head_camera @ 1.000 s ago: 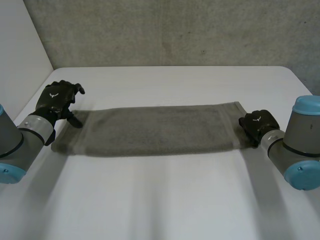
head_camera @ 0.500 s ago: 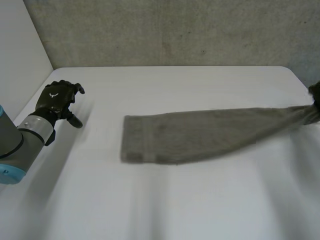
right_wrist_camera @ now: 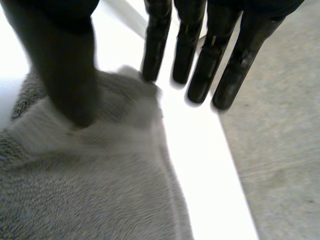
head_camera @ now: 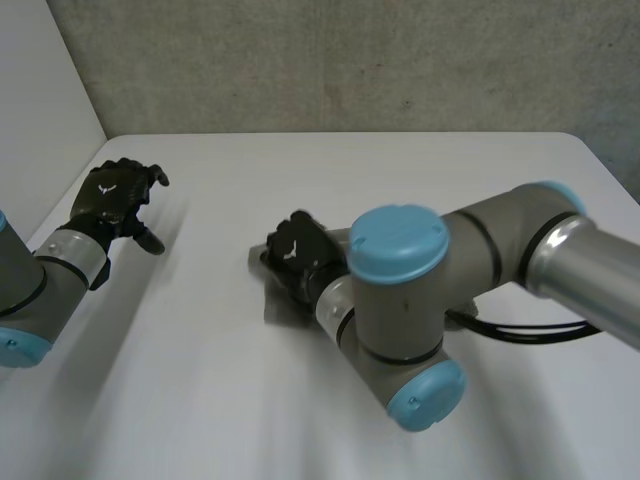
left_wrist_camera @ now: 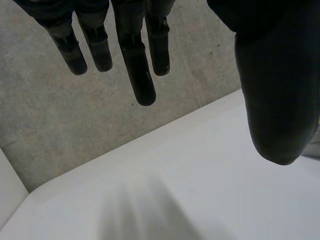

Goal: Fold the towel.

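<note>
The grey towel (head_camera: 277, 300) lies mid-table, mostly hidden under my right arm (head_camera: 400, 290), which reaches across it. My right hand (head_camera: 298, 252) moves above the towel's left end. In the right wrist view the towel (right_wrist_camera: 100, 190) is bunched under the palm. The thumb (right_wrist_camera: 70, 70) is above the cloth. The straight fingers (right_wrist_camera: 200, 60) reach past its edge over bare table, so the right hand is open. My left hand (head_camera: 115, 198) hovers at the table's left side, apart from the towel. Its fingers (left_wrist_camera: 135, 65) are spread straight and hold nothing.
The white table (head_camera: 200, 400) has a rounded far edge against a concrete wall (head_camera: 330, 60). A white panel (head_camera: 40, 90) stands along the left side. My right arm's big elbow blocks the table's middle and right.
My right hand has pulled the towel's right end off to the right, then swung it over to the left end. Its fingers have straightened. The left hand has not moved.
</note>
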`<state>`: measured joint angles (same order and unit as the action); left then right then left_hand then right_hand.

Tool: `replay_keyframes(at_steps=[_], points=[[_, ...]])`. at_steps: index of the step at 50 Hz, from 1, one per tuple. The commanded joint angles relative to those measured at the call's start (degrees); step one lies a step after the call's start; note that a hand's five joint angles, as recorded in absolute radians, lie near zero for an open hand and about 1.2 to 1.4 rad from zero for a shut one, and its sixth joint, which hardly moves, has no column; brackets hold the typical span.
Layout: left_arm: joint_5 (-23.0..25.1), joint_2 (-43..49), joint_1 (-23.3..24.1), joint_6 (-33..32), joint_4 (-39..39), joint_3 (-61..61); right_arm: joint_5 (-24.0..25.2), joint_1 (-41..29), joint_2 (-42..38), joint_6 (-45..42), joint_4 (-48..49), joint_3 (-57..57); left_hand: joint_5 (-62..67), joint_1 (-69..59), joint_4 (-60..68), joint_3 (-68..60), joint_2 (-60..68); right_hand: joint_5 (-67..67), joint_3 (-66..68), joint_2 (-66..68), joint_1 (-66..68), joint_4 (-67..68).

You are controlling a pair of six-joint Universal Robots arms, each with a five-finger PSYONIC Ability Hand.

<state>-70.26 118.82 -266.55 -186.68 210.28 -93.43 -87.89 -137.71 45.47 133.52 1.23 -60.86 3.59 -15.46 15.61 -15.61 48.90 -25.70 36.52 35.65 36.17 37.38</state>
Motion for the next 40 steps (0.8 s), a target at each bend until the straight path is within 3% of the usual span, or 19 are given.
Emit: replay_keyframes(at_steps=[1, 8, 11, 15, 17, 23, 34, 38, 40], points=[[0.12, 0.44, -0.02, -0.26, 0.04, 0.09, -5.61, 3.66, 1.45, 0.78, -0.09, -0.49, -1.36, 3.23, -3.37, 3.38, -36.67, 25.7, -26.52, -25.65, -26.17, -27.38], [0.12, 0.53, 0.07, -0.44, 0.04, 0.09, -7.12, 10.53, 7.79, 2.54, 0.44, -6.47, -1.36, 3.23, -3.37, 3.38, -36.67, 25.7, -26.52, -25.65, -26.17, -27.38], [0.12, 0.53, 0.16, -0.44, 0.04, 0.0, -6.86, 14.4, 11.13, 7.72, 1.67, -11.3, -1.36, 3.23, -3.37, 3.38, -36.67, 25.7, -26.52, -25.65, -26.17, -27.38], [0.12, 0.71, 0.24, -0.44, 0.04, -0.08, -3.69, 20.11, 14.12, 17.13, 3.86, -18.95, -1.36, 3.23, -3.37, 3.38, -36.67, 25.7, -26.52, -25.65, -26.17, -27.38], [0.12, 0.79, 0.33, -0.44, 0.04, -0.08, 0.41, 23.34, 14.47, 21.5, 4.22, -22.62, -1.52, 3.4, -3.54, 3.55, -36.84, 24.48, -25.3, -24.43, -24.96, -26.16], [0.21, 1.15, 1.12, -0.52, 0.04, -0.35, 4.22, 27.67, 14.03, 24.69, 4.39, -27.12, -1.52, 3.4, -3.54, 3.55, -36.84, 19.06, -19.88, -19.01, -19.53, -20.74], [0.12, 1.32, 2.27, -0.61, 0.04, -0.52, 5.97, 31.1, 11.83, 25.13, 8.61, -29.41, -1.53, 3.4, -3.54, 3.55, -36.84, -19.3, 18.47, 19.34, 18.82, 17.61], [0.12, 1.06, 2.27, -0.52, 0.13, -1.05, 5.62, 31.88, 12.18, 24.6, 8.17, -28.97, -1.52, 3.4, -3.54, 3.55, -36.84, -41.78, 40.96, 41.83, 41.31, 40.1], [0.12, 0.97, 2.27, -0.61, 0.22, -1.05, 5.62, 32.58, 12.79, 24.42, 7.91, -28.79, -1.69, 3.57, -3.71, 3.72, -37.01, -44.28, 43.45, 44.32, 43.8, 42.59]])
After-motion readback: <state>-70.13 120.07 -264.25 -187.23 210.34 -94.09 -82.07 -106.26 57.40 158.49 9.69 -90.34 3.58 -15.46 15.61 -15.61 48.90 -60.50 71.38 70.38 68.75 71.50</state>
